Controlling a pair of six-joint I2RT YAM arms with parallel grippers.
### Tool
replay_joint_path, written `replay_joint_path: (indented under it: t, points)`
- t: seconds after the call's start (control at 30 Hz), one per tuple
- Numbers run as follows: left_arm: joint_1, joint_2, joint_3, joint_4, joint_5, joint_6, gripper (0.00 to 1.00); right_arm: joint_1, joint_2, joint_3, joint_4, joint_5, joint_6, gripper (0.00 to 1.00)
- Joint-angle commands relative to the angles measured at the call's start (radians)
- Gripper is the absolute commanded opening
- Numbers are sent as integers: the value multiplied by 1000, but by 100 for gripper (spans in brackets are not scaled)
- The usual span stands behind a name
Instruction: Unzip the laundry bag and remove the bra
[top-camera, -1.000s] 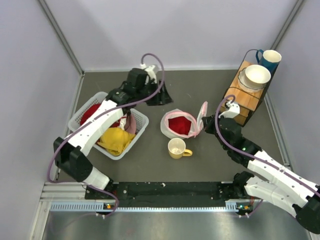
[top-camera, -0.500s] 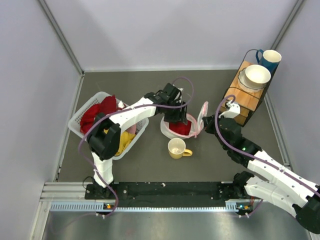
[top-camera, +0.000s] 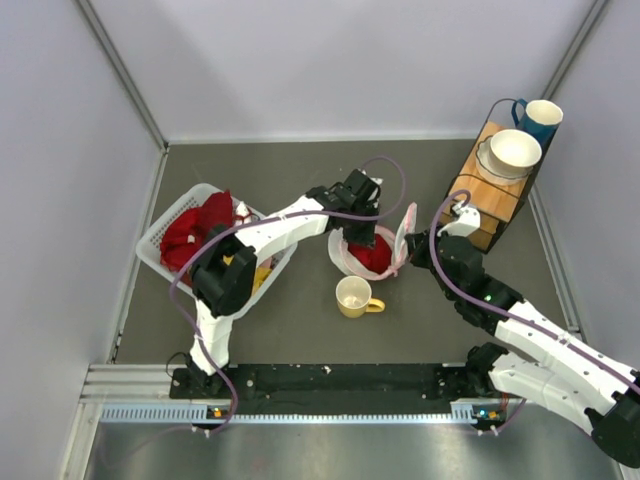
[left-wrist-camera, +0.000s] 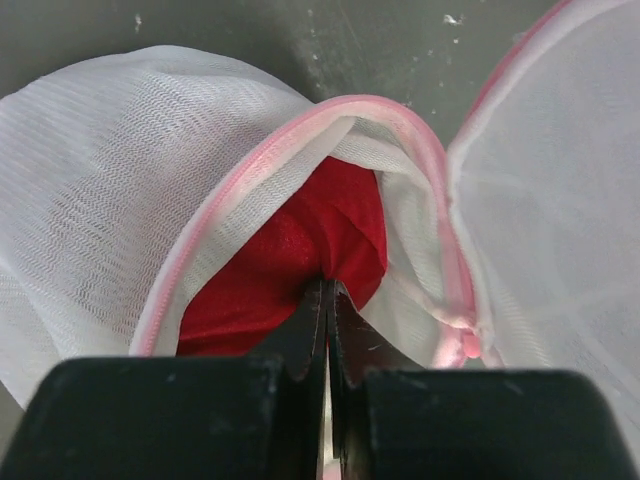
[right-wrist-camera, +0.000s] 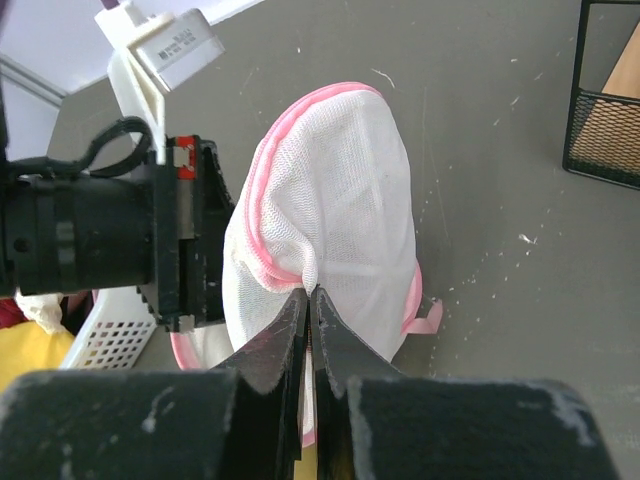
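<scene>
The laundry bag (top-camera: 336, 250) (left-wrist-camera: 120, 150) lies unzipped mid-table, its pink-trimmed mesh flap (top-camera: 405, 225) (right-wrist-camera: 350, 180) standing upright. My right gripper (top-camera: 412, 243) (right-wrist-camera: 308, 290) is shut on a pinch of that flap. My left gripper (top-camera: 362, 240) (left-wrist-camera: 327, 285) reaches into the bag's mouth and is shut on a red cloth (left-wrist-camera: 300, 250) (top-camera: 378, 260) that lies inside. A small white piece of fabric (top-camera: 241, 210), possibly the bra, pokes out of the basket beside my left arm; the rest is hidden.
The white slatted basket (top-camera: 160, 235) at left holds red clothes (top-camera: 195, 225) and yellow clothes (top-camera: 262, 275). A yellow mug (top-camera: 352, 296) stands just in front of the bag. A wire rack (top-camera: 495, 195) (right-wrist-camera: 610, 110) at the back right carries a white bowl (top-camera: 512, 150) and a blue mug (top-camera: 540, 118).
My left arm came down from above into the bag. Its gripper went from open to shut on the red cloth inside. The right arm stayed still.
</scene>
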Motion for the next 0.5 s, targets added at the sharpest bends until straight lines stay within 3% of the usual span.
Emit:
replay_joint_path:
  t: [0.0,0.2,0.47]
  points:
    - [15,-100,28,27,99,-2,0,3,-22,24,8,24,-3,0]
    - [29,-220,31,13,197,3,0,5,-20,21,2,24,0,0]
    - [173,-385,-18,141,446,-120,0,-18,-42,-22,-30,29,62,0]
